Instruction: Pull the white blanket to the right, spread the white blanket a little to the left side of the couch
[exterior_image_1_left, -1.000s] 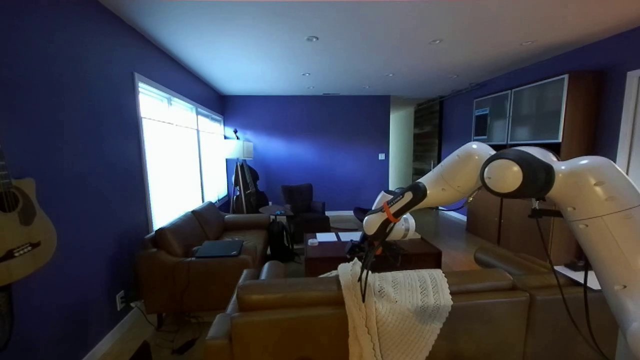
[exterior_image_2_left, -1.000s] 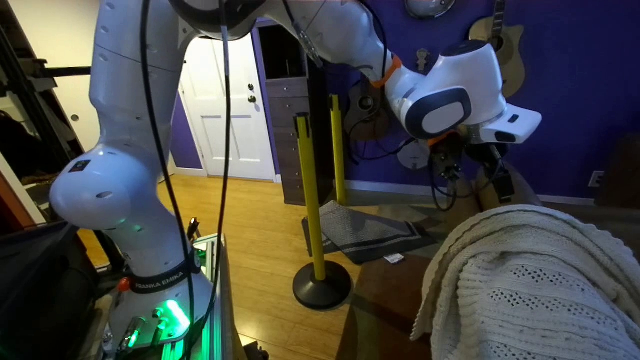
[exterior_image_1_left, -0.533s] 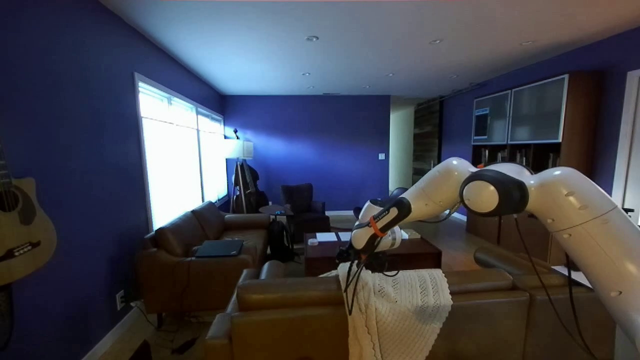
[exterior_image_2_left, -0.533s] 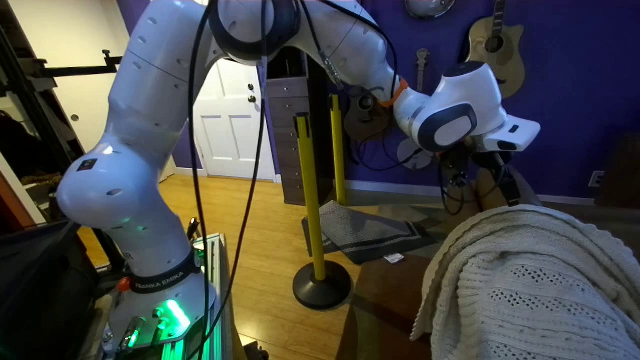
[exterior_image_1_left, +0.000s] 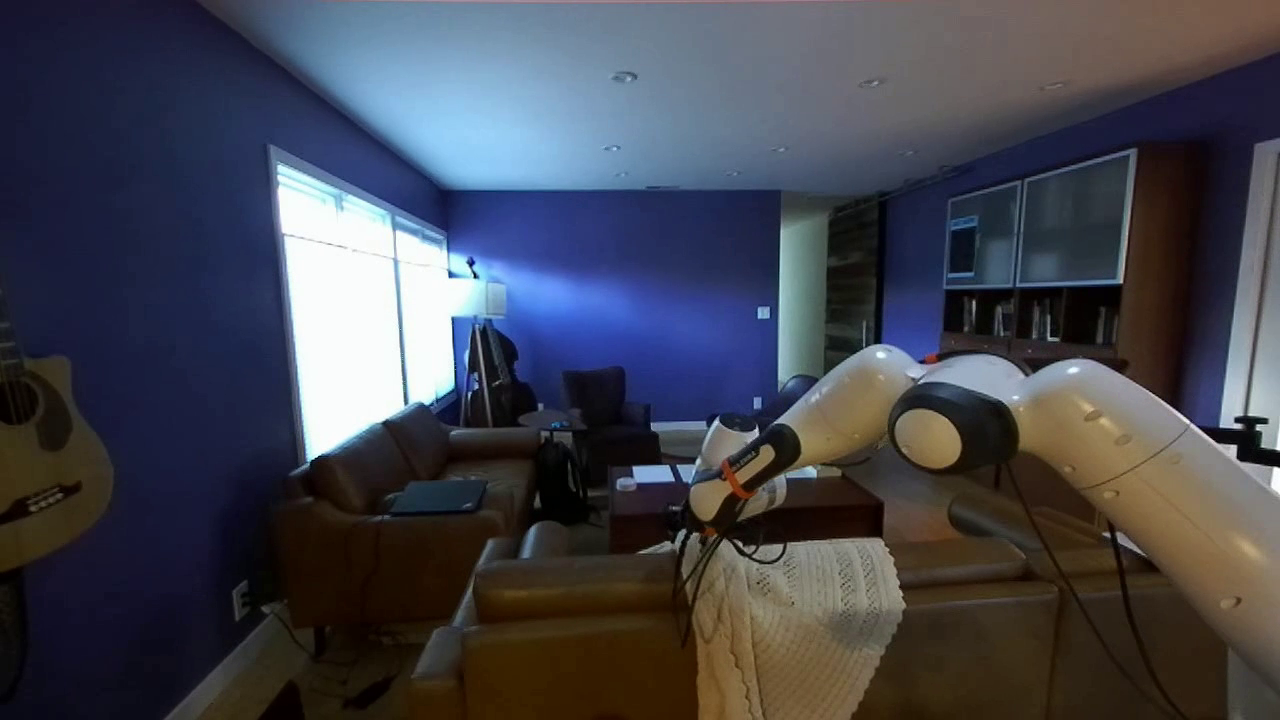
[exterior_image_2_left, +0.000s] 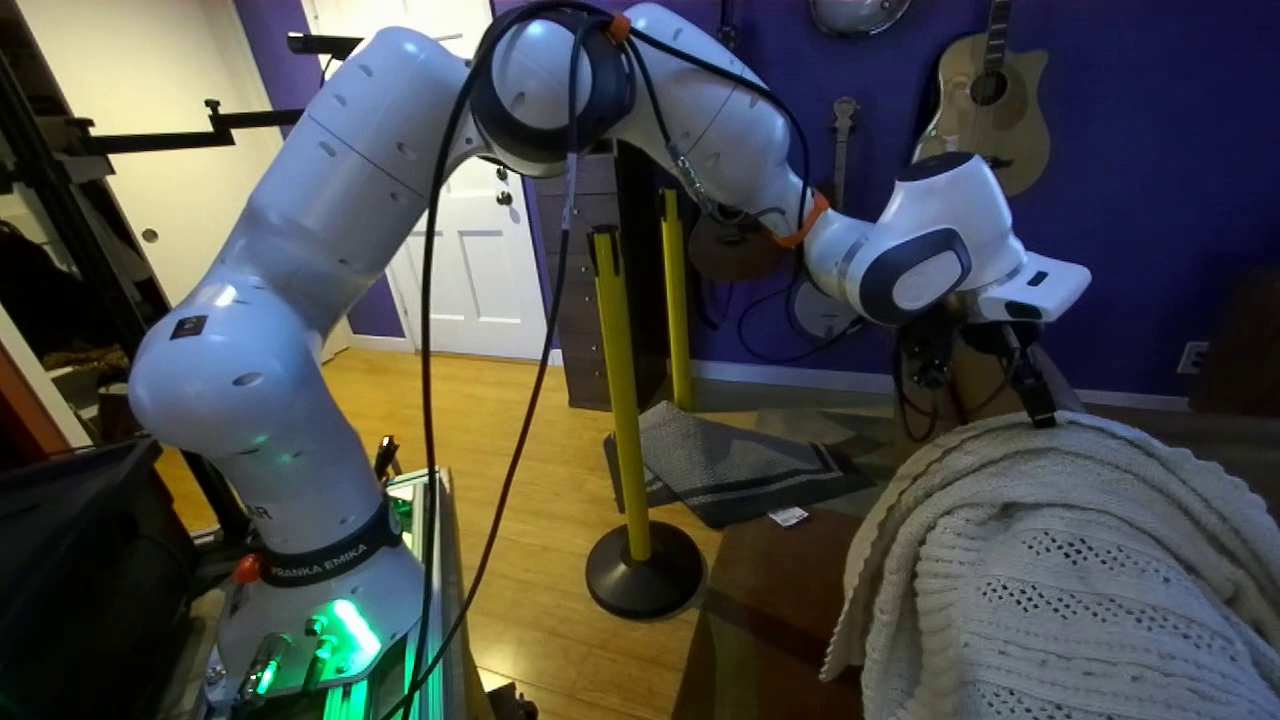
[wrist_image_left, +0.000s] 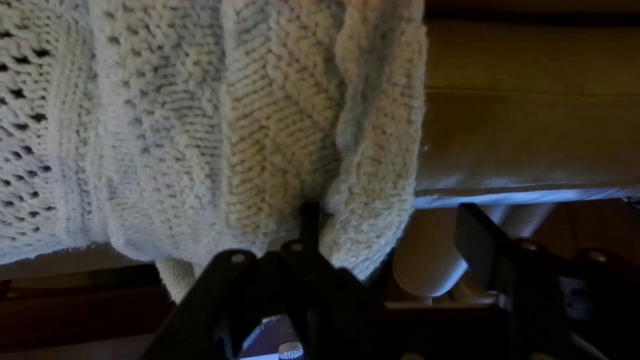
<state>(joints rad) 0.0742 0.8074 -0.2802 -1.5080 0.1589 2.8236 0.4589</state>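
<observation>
In the wrist view the Robotiq gripper (wrist_image_left: 389, 207) is spread: one black finger (wrist_image_left: 310, 225) lies over the white knit blanket (wrist_image_left: 200, 125) near its edge, the other past that edge, near the brown leather couch (wrist_image_left: 525, 130). In an exterior view the blanket hangs over the couch's back, the Franka arm (exterior_image_1_left: 1090, 430) bent above it and cables (exterior_image_1_left: 690, 590) dangling at the window-side edge. In an exterior view a fingertip (exterior_image_2_left: 1040, 405) overlaps the blanket's top fold; whether it touches, I cannot tell. A yellow stanchion (exterior_image_2_left: 622, 390) stands on the wood floor (exterior_image_2_left: 520, 580).
</observation>
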